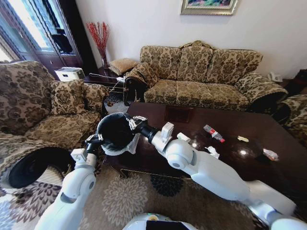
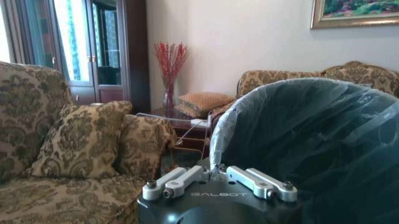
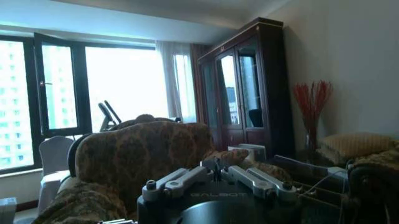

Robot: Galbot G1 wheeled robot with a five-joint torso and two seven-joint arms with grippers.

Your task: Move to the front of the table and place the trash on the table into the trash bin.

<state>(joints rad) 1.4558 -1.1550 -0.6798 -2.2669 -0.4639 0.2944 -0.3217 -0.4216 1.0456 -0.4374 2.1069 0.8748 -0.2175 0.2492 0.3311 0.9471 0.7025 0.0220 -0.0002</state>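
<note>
From where I am standing, the robot is holding the trash bin point(image 1: 115, 132) up off the floor at the near left corner of the desk point(image 1: 249, 129), tipped so its black mouth is facing up and toward the robot's head. The left end effector point(image 1: 94, 140) is pinching the bin's rim on the left side; in the left wrist view, the left end effector's fingers point(image 2: 187, 179) are drawn nearly together right at the bag-lined edge point(image 2: 219, 135), so it is looking closed on the bin. The right end effector point(image 1: 135, 122) is sitting at the bin's upper right rim, touching or just beside it; its fingers are appearing pulled in close in the right wrist view, but whether they are pinching the liner I cannot tell.

The trash is lying on the desk well to the right of the bin: a clear bottle with a red cap point(image 1: 213, 133), its long axis running diagonally away to the left, a crumpled white tissue point(image 1: 212, 152) nearer the right arm's elbow, a yellowish scrap point(image 1: 242, 139), and a small wrapper point(image 1: 270, 154) near the right edge. All of it is lying on the right arm's side, so I judge that arm the nearer one for any pick.
</note>
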